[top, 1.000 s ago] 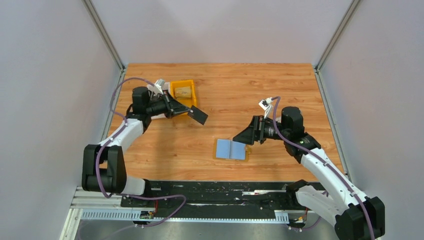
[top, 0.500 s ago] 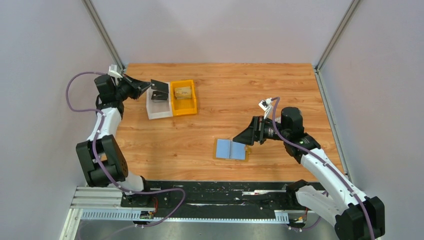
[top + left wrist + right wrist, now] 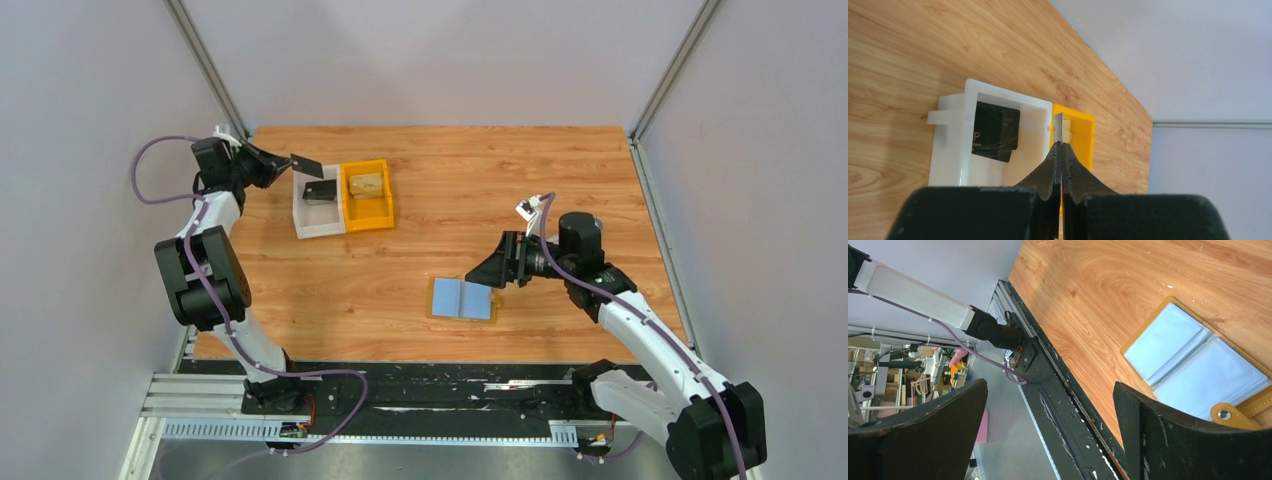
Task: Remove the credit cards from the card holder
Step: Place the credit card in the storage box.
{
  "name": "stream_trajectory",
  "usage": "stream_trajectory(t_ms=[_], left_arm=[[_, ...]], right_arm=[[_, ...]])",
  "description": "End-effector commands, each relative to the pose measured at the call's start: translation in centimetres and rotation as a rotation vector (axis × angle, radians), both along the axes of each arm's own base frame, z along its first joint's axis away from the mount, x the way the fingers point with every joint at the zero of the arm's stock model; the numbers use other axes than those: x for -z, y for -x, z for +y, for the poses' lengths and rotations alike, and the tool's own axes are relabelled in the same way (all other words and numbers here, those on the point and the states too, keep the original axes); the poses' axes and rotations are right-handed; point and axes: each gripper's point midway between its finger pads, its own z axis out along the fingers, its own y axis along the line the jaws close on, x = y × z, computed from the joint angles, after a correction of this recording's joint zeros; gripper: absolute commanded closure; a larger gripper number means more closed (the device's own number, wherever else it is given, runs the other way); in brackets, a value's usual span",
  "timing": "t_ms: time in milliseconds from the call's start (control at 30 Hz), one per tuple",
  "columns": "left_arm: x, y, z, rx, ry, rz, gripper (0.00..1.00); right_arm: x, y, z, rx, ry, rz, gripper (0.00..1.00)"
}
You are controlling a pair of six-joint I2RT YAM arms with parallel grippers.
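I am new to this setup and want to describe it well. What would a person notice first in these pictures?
The left end effector, at the table's far left corner, is shut on a dark card by the white bin, where a second dark card lies. Nearer the front, the card holder lies open, blue panels up, with the open right end effector just beside it.

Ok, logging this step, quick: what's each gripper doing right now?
Left gripper: closed on a dark card.
Right gripper: open, holding nothing.
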Motion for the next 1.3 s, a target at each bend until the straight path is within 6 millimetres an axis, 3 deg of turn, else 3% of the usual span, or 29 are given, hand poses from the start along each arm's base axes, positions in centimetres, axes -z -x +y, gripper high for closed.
stream_trajectory(t_ms=[0, 633, 1267], left_arm=[[0.1, -1.3, 1.3, -0.007, -0.053, -0.024, 1.00], [6.5, -2.9, 1.7, 0.005, -0.030, 0.042, 1.00], [8.4, -3.4, 1.8, 0.001, -0.077, 0.065, 1.00]], right_arm=[[-0.4, -0.9, 0.0, 0.005, 0.006, -0.044, 0.00], [0.6, -2.5, -0.1, 0.016, 0.032, -0.028, 0.00], [1.1, -3.2, -0.3, 0.025, 0.034, -0.014, 0.00]])
